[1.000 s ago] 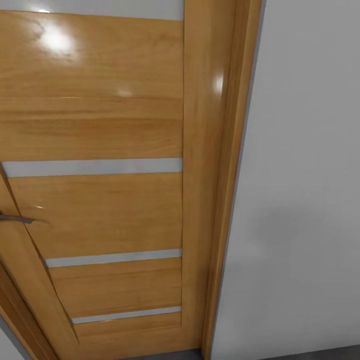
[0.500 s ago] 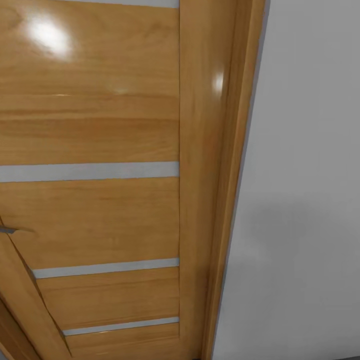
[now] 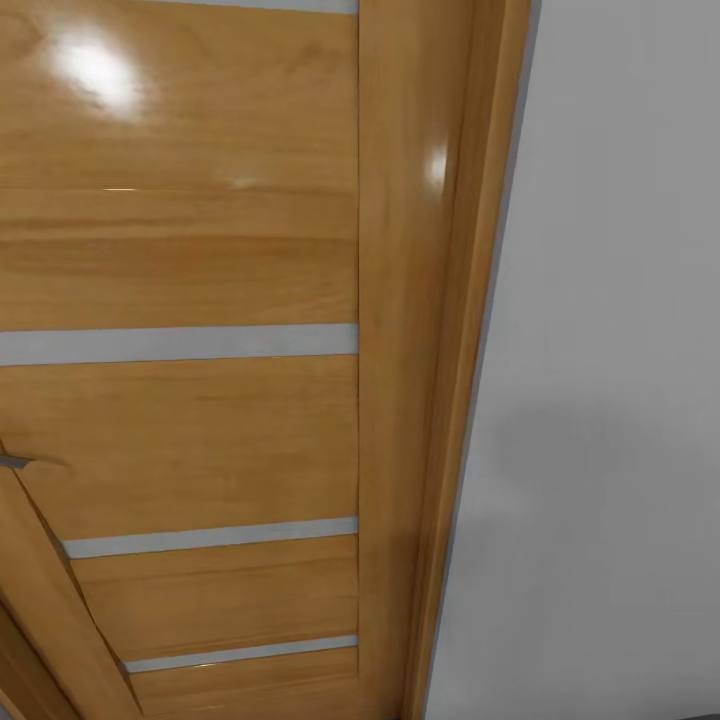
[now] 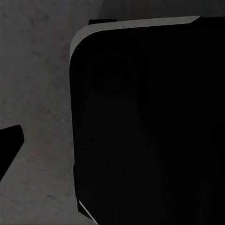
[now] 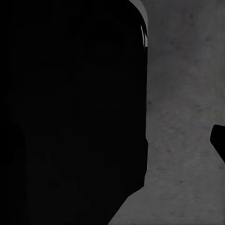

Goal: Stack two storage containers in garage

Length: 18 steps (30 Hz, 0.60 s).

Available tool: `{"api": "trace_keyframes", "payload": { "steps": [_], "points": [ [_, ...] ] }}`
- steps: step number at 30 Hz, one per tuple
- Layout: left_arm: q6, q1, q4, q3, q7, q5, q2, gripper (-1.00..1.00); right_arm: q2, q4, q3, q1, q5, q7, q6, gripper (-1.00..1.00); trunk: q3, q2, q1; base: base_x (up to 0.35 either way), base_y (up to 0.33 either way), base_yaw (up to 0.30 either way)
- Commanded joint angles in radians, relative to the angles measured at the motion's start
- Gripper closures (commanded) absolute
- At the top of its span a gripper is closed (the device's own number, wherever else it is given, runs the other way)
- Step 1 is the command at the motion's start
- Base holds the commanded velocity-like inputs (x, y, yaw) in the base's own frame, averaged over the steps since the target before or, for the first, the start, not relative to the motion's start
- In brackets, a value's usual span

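The two storage containers are out of view. In the head view I face a glossy wooden door (image 3: 200, 250) with pale grey horizontal strips, close up. The left wrist view looks down on the dark grey speckled floor (image 4: 37, 93) beside a big black part of the robot's body (image 4: 150, 126), and a black fingertip (image 4: 9, 145) pokes in at the picture's edge. The right wrist view shows the same floor (image 5: 187, 93), another black body part (image 5: 70, 112) and a small black tip (image 5: 219, 140) at the edge. Neither gripper's jaws can be read.
The door's metal handle (image 3: 12, 462) shows at the far left. A wooden door frame (image 3: 440, 400) runs down the middle, and a plain pale grey wall (image 3: 600, 400) stands to its right. A second wooden edge (image 3: 50, 600) slants across the lower left.
The whole head view shifted slightly over the first half second, so the camera moved; the floor strip at the bottom has left the picture. It has held still since.
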Motion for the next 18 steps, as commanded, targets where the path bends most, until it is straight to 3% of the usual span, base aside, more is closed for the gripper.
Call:
{"api": "trace_keyframes", "payload": {
  "steps": [1, 18],
  "points": [
    [-0.004, -0.001, 0.001, -0.001, 0.0, 0.0, 0.0, -1.0, 0.0, 0.0, -0.005, 0.0, 0.0, 0.0, 0.0, -1.0, -0.001, 0.0, 0.0, 0.0, 0.0, 0.0],
    [-0.014, -0.002, -0.004, 0.006, -0.01, 0.006, -0.015, -1.0, 0.007, -0.003, -0.005, 0.0, -0.002, 0.007, -0.001, -1.0, -0.001, 0.0, 0.0, 0.0, 0.0, 0.0]
  ]
}}
